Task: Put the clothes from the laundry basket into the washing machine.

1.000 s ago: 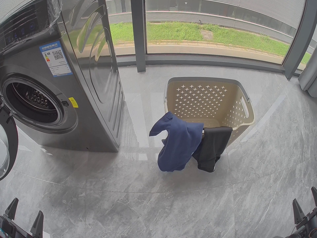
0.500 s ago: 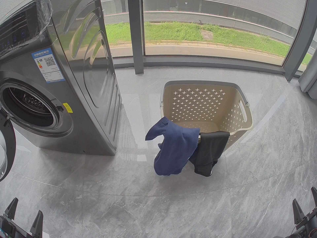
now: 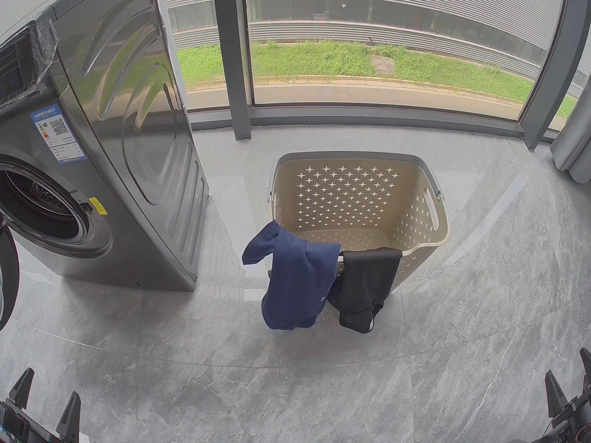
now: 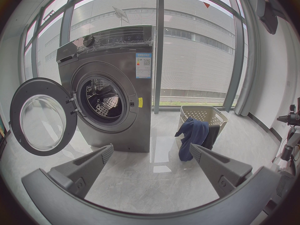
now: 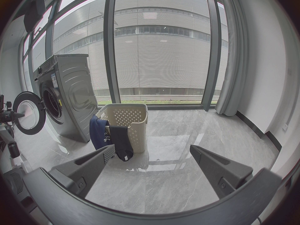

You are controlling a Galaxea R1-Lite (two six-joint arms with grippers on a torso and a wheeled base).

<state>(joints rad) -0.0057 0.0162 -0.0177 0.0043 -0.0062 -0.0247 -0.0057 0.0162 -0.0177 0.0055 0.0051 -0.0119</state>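
Note:
A beige laundry basket (image 3: 354, 156) stands on the grey floor by the window. A blue garment (image 3: 295, 278) and a black garment (image 3: 363, 284) hang side by side over its near rim. To its left is the grey washing machine (image 3: 123, 124), its round door (image 4: 42, 116) swung open and the drum (image 4: 103, 99) showing. My left gripper (image 3: 49, 395) is low at the near left, open and empty, well short of the basket. My right gripper (image 3: 567, 376) is at the near right, also open and empty. The left wrist view has the blue garment (image 4: 193, 133); the right wrist view has the basket (image 5: 131, 116).
Tall window panes with a dark post (image 3: 231, 56) run behind the basket and machine. A grey curtain (image 3: 575, 143) hangs at the far right. Bare marble floor (image 3: 308, 376) lies between my grippers and the basket.
The whole head picture has shifted left, so the camera has moved. Basket, clothes and machine keep their places relative to each other. Both grippers sit the same, open.

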